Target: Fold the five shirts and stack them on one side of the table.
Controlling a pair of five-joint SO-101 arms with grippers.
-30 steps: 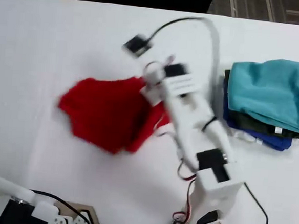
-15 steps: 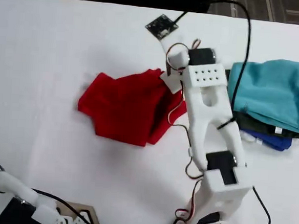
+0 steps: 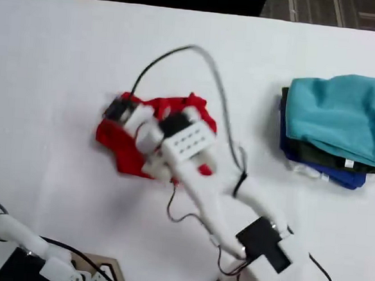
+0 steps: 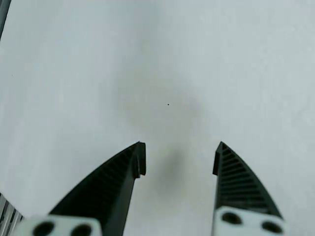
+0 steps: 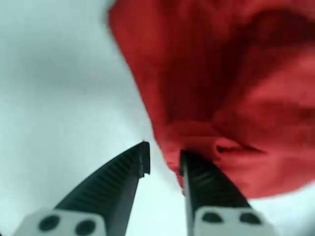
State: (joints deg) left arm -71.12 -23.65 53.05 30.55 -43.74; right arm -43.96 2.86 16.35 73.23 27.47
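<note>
While the red shirt [image 3: 119, 150] lies crumpled on the table [image 3: 50, 73], well apart from the stack [image 3: 337, 119] of folded shirts, the right arm [image 3: 197, 180] stretches away from the stack and over the shirt. The right gripper [image 5: 164, 158] sits at the shirt's edge with its jaws a narrow gap apart. One finger seems to touch the cloth, but nothing looks pinched. The left gripper [image 4: 179, 157] hangs wide open over bare table, holding nothing.
</note>
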